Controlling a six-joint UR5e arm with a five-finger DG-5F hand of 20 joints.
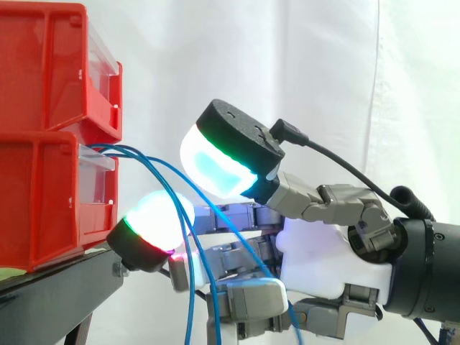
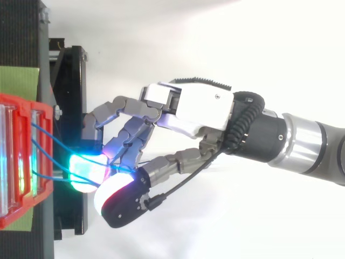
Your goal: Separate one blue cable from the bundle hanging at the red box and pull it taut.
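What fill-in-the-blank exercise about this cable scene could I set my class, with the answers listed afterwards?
1. The cables hanging from the bins are ___ in colour.
2. The bins themselves are ___ in colour.
3. In the side view, the hand comes in from the ___ edge.
4. The bins sit on a stand that is ___ in colour.
Missing words: blue, red, right, black.

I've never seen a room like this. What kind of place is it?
Probably a robot lab or test bench: a robot hand reaches at blue cables hanging from red bins on a black stand, before a plain white curtain.
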